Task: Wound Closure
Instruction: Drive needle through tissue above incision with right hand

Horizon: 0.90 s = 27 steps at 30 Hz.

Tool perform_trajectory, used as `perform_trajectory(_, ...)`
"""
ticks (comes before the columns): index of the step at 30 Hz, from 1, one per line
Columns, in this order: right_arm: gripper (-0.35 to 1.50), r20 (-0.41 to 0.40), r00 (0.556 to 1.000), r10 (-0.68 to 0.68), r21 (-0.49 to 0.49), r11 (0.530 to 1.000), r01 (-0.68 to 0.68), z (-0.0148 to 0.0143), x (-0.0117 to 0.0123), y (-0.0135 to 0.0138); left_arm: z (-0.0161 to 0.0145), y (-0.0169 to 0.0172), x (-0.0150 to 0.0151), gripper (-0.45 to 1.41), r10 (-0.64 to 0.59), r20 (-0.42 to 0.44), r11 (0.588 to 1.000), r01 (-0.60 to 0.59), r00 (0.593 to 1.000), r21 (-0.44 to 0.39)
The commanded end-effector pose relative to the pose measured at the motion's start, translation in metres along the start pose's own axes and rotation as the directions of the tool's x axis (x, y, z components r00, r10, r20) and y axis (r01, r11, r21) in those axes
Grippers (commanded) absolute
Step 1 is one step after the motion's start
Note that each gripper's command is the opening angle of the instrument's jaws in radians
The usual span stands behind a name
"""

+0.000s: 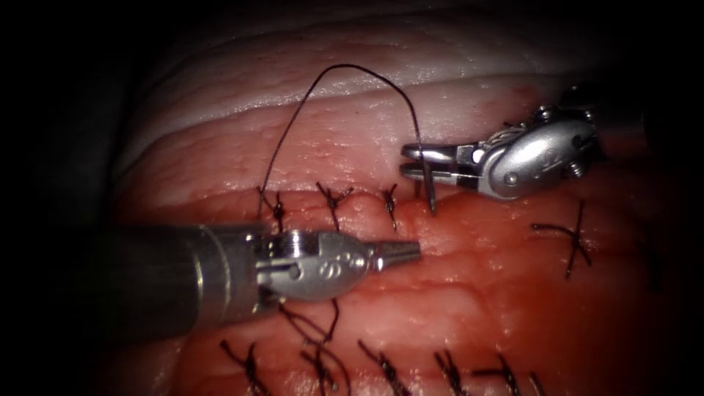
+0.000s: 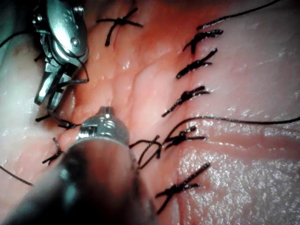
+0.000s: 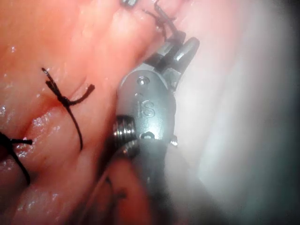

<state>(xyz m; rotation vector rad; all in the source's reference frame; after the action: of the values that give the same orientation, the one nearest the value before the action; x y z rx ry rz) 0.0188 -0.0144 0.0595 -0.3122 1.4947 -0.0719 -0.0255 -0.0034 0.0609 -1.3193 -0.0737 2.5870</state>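
Needle [image 1: 427, 185]: short dark sliver, pointing down, tip at the cut [image 1: 440, 213] right of the knots [image 1: 334, 198], thread [image 1: 323, 95] arcing off left. Right tool [image 1: 419, 163] is open at its upper end. Left tool [image 1: 400, 253] is closed and empty, just near-left of it.

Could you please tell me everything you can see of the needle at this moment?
The needle is a thin, dark, curved metal piece lying crosswise at the open jaws of the right tool. Its pointed end hangs down below the jaws, just over the tissue by the cut, right of the third stitch; whether the tip touches is unclear. The dark thread runs from its upper end, arching leftward to the first stitch.
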Motion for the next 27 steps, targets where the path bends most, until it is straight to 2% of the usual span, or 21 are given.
perform_trajectory(1,-0.35,0.0,1.0,-0.008,0.006,1.0,0.008,0.0007,-0.0006,-0.0012,0.0007,-0.0001,-0.0001,-0.38,0.001,-0.001,1.0,-0.001,1.0,-0.001)
perform_trajectory(5,-0.35,0.018,0.999,-0.032,0.014,0.999,0.032,0.0006,-0.001,-0.0027,0.0007,-0.0002,-0.0002,-0.42,0.0,-0.004,1.0,0.0,1.0,0.0)
perform_trajectory(12,-0.35,0.055,0.998,0.023,0.038,0.999,-0.026,0.0002,-0.0024,-0.0048,0.0006,-0.0002,-0.0002,-0.42,0.0,-0.006,1.0,0.0,1.0,0.001)
perform_trajectory(19,-0.35,0.1,0.988,0.116,0.046,0.992,-0.121,-0.0006,-0.0039,-0.0058,0.0005,-0.0003,-0.0002,-0.42,0.0,-0.007,1.0,0.0,1.0,0.0)
perform_trajectory(27,-0.35,0.183,0.946,0.268,0.093,0.953,-0.288,-0.0012,-0.0044,-0.0062,0.0005,-0.0003,-0.0002,-0.42,0.0,-0.007,1.0,0.0,1.0,0.0)
